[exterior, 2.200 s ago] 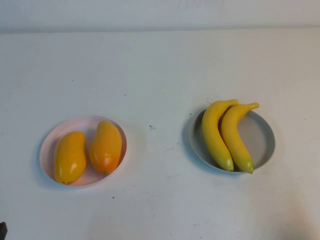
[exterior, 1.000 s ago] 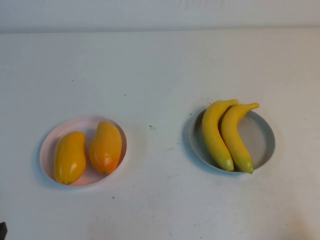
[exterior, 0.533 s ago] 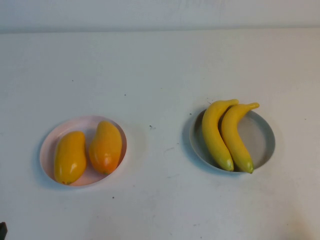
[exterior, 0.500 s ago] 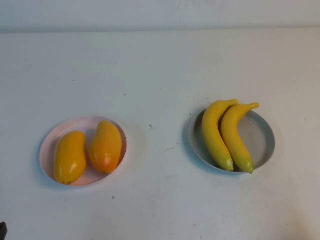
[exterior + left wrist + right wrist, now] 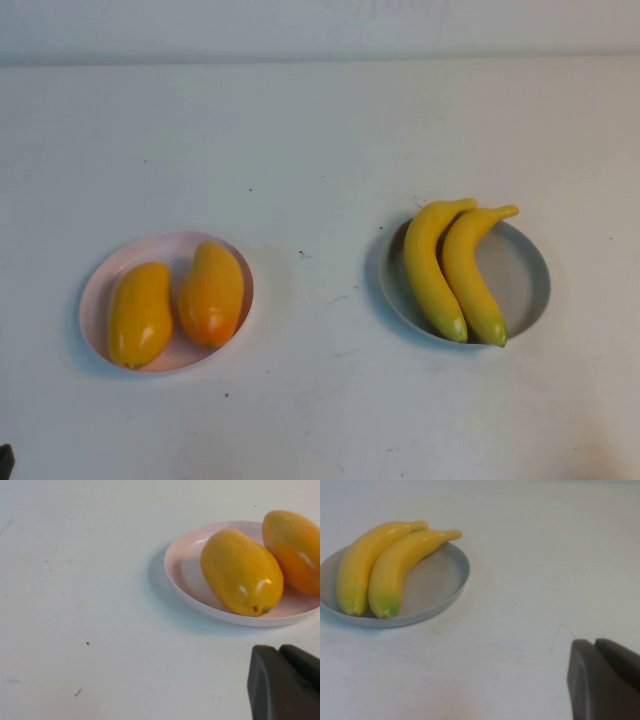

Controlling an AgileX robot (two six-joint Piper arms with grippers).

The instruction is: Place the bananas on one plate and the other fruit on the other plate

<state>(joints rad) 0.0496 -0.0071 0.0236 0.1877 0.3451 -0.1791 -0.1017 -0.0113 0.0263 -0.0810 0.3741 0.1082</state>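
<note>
Two bananas (image 5: pixel 455 272) lying side by side on grey-blue plate (image 5: pixel 528 275), touching along their length, greenish tips twd near edge of tabletop (image 5: pixel 320 130), stems over plate's far rim. Plate on right half of tabletop, approx. mid-depth.

Two orange-yellow fruits (image 5: pixel 178 302) resting on pink plate (image 5: pixel 100 290), side by side, touching or nearly so. Pink plate on left half of tabletop, a bit closer to near edge than grey-blue one. Plates well apart, bare surface between.

Left gripper (image 5: pixel 285 682) seen only in left wrist view as dark block at picture corner, above tabletop, fingers pressed together, holding nothing. Nearest fruit (image 5: pixel 241 571) near but apart from the fingers (image 5: pixel 267 685), strip of bare tabletop between.

Right gripper (image 5: pixel 604 680) likewise only in right wrist view, dark fingers (image 5: pixel 585 682) pressed together, nothing between. Bananas (image 5: pixel 385 565) on their plate (image 5: pixel 440 582) well apart from these fingers, wide bare tabletop between.
</note>
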